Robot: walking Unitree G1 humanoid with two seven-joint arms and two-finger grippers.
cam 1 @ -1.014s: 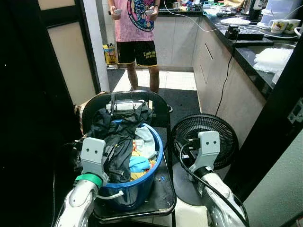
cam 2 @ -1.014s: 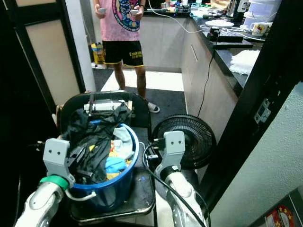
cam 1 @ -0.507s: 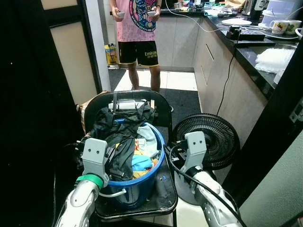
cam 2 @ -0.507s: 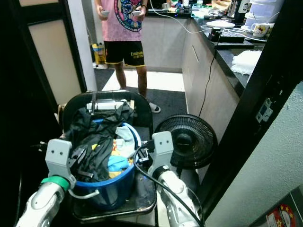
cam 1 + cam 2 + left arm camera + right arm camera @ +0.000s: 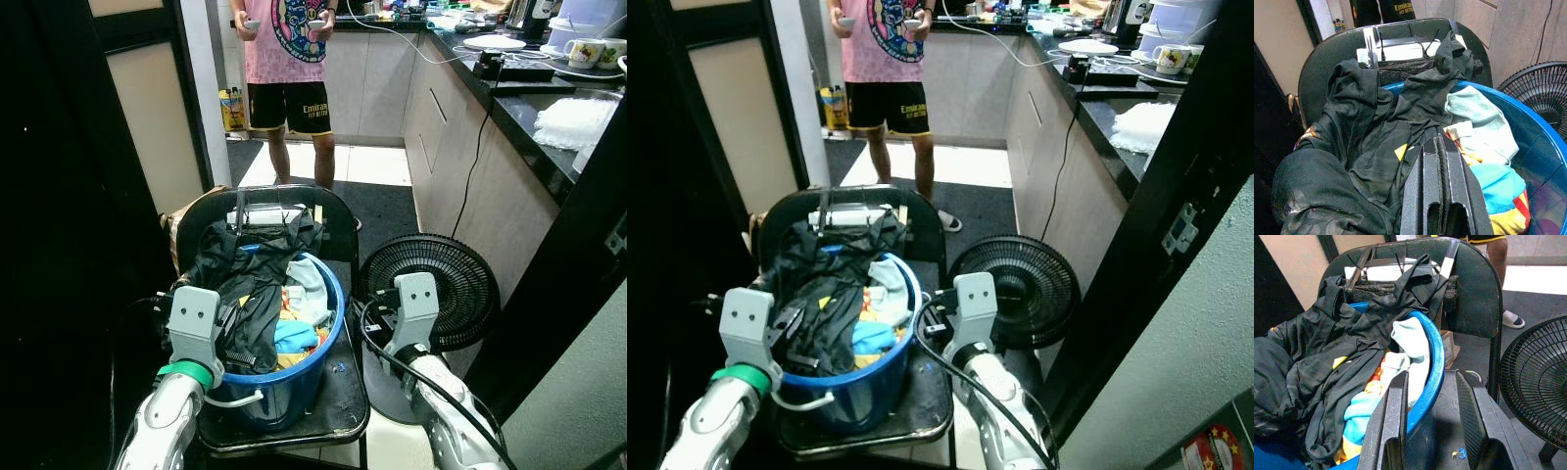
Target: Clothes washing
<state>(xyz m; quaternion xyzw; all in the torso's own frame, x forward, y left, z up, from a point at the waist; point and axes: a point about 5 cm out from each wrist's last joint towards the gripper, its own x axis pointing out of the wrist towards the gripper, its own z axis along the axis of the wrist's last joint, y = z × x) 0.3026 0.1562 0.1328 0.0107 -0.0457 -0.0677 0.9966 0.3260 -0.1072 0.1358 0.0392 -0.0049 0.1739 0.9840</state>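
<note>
Blue basin (image 5: 1432, 363) of clothes (image 5: 1376, 147) lies between both end effectors.

We see two silver arms, each ending in a boxy light-grey wrist block with two dark screw holes on its face. The left arm (image 5: 162, 426) carries a green ring just below its block. A black cable loops along the right arm (image 5: 446, 416). Left gripper (image 5: 1441, 188) and right gripper (image 5: 1430, 426) fingers are long, black, flat-sided, ribbed inside.
</note>
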